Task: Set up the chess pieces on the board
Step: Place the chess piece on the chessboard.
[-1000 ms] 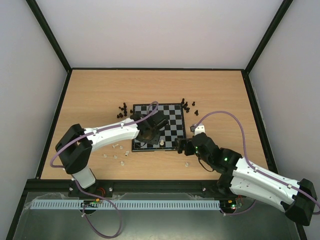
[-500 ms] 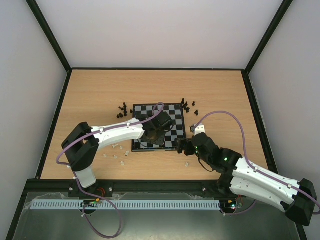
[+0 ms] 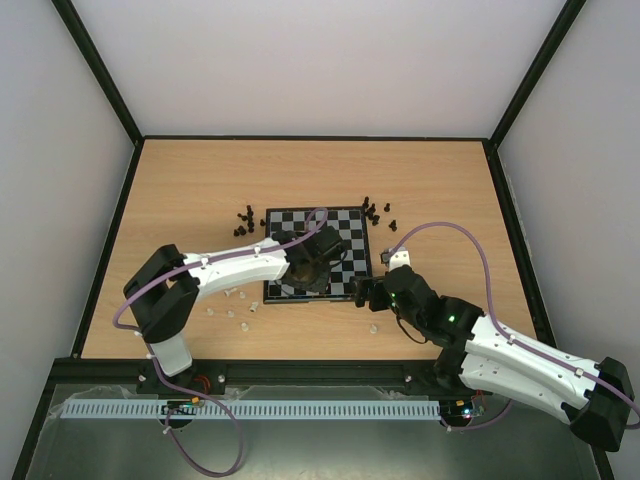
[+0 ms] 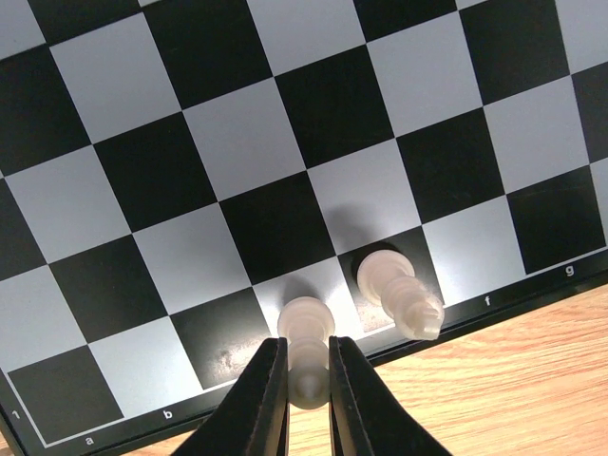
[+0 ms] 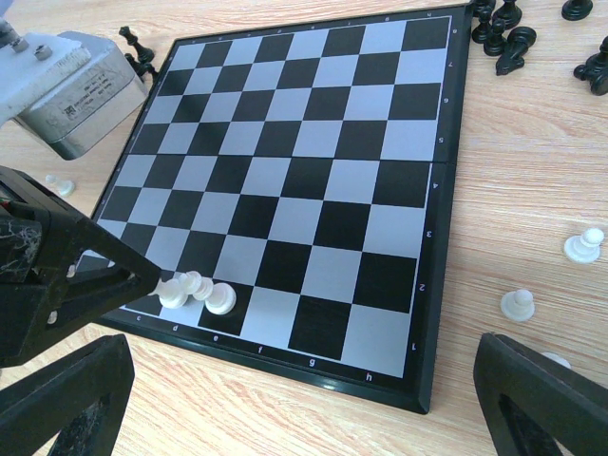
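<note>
Left fingers [image 4: 271,380] pinch a cream piece [image 4: 306,323] at the board [image 4: 285,142] edge.

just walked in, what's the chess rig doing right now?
Mid-setup. The left hand is shut on a white piece at the near edge row of the board, right beside a second white piece already on a square. The right hand is open and empty by the board's near right corner. The other squares in view are bare: black pieces sit in clusters off the far corners, and loose white pieces lie on the table.
</note>
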Motion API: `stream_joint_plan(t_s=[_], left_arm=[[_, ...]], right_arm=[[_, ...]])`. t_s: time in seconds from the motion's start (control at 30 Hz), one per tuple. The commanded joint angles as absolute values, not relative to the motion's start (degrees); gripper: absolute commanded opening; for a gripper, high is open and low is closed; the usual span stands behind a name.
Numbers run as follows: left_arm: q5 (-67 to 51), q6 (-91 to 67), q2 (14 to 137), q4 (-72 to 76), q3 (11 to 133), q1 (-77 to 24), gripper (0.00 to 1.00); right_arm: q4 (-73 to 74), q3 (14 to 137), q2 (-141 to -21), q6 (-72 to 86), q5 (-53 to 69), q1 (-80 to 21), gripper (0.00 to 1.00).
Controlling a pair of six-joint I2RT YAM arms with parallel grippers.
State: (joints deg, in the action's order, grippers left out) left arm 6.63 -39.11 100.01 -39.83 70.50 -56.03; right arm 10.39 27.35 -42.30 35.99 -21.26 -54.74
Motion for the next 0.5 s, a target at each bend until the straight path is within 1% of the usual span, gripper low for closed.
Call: stream_joint_plan(t_s=[0.0,0.3,0.47], left_arm=[[6.18,-39.41,100.44,-39.83,69.63,-56.43,0.03],[5.48,-38.94,101.33,-39.04,69.61,-56.43,0.07],[5.49,-38.87,101.68,-39.28,69.68,-56.5,0.12]], right_arm=[[11.16,26.55,-42.18,36.04,-22.15,-54.91,0.99],[11.08,26.62,-42.34,36.04,-22.06,-54.91,0.99],[10.99,26.59,-42.52,36.09,-22.0,-54.93,0.99]])
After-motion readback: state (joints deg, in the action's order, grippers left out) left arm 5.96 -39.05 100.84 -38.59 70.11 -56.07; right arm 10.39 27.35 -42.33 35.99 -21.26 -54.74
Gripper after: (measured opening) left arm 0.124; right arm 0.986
